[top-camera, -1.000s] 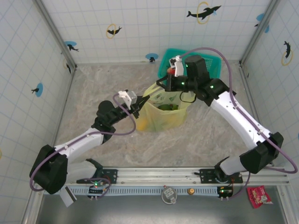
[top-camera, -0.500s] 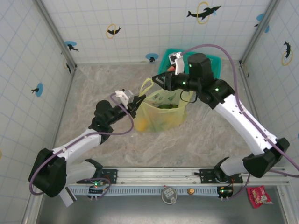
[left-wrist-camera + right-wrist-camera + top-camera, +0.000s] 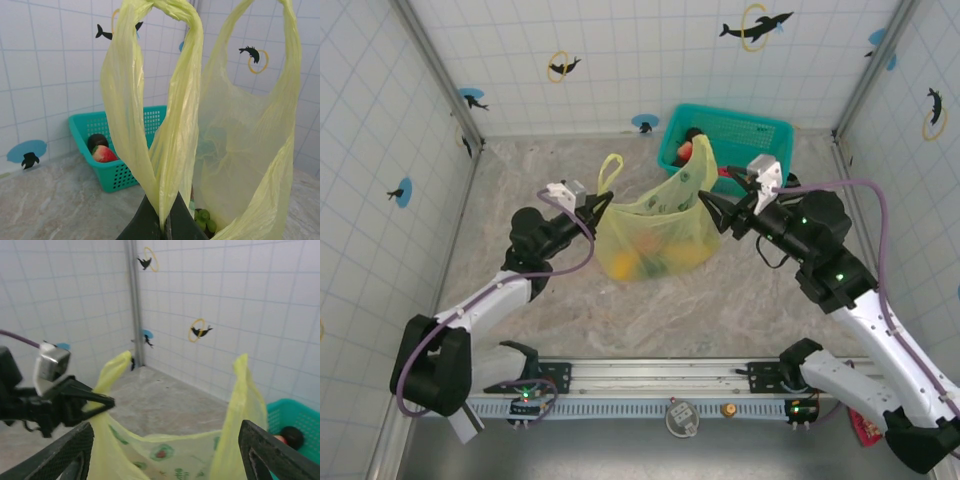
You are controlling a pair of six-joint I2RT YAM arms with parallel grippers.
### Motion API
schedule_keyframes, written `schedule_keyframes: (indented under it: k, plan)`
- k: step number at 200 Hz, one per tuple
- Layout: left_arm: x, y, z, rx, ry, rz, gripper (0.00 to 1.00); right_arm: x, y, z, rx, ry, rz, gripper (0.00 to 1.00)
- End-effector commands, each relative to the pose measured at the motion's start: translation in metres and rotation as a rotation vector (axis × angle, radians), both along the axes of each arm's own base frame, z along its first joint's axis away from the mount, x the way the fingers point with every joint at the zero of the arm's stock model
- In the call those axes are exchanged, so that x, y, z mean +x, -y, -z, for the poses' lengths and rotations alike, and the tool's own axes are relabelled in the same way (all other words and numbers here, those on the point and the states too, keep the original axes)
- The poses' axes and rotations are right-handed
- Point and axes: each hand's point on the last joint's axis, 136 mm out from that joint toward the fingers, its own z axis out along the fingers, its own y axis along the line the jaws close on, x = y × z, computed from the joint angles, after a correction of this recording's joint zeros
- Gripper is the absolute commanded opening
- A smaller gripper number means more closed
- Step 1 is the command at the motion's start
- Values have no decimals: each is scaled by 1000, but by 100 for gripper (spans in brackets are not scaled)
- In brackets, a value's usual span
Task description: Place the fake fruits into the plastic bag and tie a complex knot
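Note:
The yellow-green plastic bag (image 3: 655, 235) stands open in the middle of the table. Its two handles are apart and no knot is in view. My left gripper (image 3: 595, 208) is shut on the bag's left handle (image 3: 165, 150), which is pinched between its dark fingertips (image 3: 150, 225). My right gripper (image 3: 715, 212) is open at the bag's right side, its fingers (image 3: 65, 455) spread wide around the bag's rim (image 3: 170, 437) with nothing gripped. Fake fruits lie in the bag: an orange one (image 3: 628, 262) and green ones (image 3: 204, 220). A red one (image 3: 104, 154) and a dark one (image 3: 97, 141) lie in the basket.
The teal mesh basket (image 3: 740, 135) stands at the back, just behind the bag, against the tiled rear wall. Tiled walls close in the left, right and back sides. Bare marbled table (image 3: 720, 300) lies in front of the bag.
My right arm has swung from above the bag's back edge to its right side, and its jaws have opened. My left gripper has pulled its handle to the left, stretching the bag's mouth wider.

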Motion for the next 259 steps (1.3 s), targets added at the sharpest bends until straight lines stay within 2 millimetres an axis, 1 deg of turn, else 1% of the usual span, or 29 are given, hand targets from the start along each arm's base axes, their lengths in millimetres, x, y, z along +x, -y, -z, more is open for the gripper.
schedule_keyframes:
  k: [1, 28, 41, 62, 71, 87, 97, 107, 116, 137, 165, 176, 189, 208, 218, 230, 246, 251, 259]
  plan:
    - [0, 5, -21, -10, 57, 40, 0, 19, 20, 1, -11, 128, 134, 82]
    - [0, 6, -23, 5, 74, 48, 0, 37, 27, 28, 14, 126, 148, 88]
    - [2, 5, -26, 12, 87, 38, 0, 46, 29, 41, 24, 124, 127, 90]
    - [6, 5, -35, 5, 106, 33, 0, 54, 31, 45, 84, 152, 54, 91]
    - [8, 7, -38, 4, 109, 39, 0, 53, 27, 47, 93, 162, -16, 91]
    - [13, 8, -41, 7, 112, 39, 0, 61, 27, 48, 116, 165, -77, 91]
    - [18, 8, -38, 10, 107, 36, 0, 63, 27, 46, 142, 167, -113, 92]
    - [21, 8, -39, 8, 107, 38, 0, 69, 26, 44, 168, 164, -131, 95]
    - [24, 9, -38, 7, 102, 47, 0, 72, 22, 44, 176, 167, -155, 95]
    - [27, 13, -37, 2, 91, 75, 0, 91, 12, 47, 186, 135, -188, 97]
    - [22, 16, -38, -12, 101, 112, 0, 109, -1, 50, 221, 107, -245, 97]
    - [20, 16, -38, -13, 104, 118, 0, 115, -9, 51, 235, 91, -282, 96]
    - [20, 17, -37, -13, 102, 127, 0, 117, -23, 51, 239, 79, -346, 96]
    - [19, 19, -38, -19, 97, 141, 0, 126, -44, 59, 224, 65, -396, 96]
    - [20, 20, -39, -21, 94, 146, 0, 134, -50, 64, 216, 55, -385, 95]
    - [19, 20, -41, -23, 95, 150, 0, 144, -50, 70, 214, 48, -359, 95]
    - [18, 20, -42, -23, 94, 154, 0, 152, -46, 73, 230, 33, -336, 92]
    - [17, 20, -42, -21, 96, 156, 0, 154, -44, 73, 236, 25, -334, 89]
    - [17, 20, -42, -20, 97, 156, 0, 154, -45, 72, 243, 15, -342, 80]
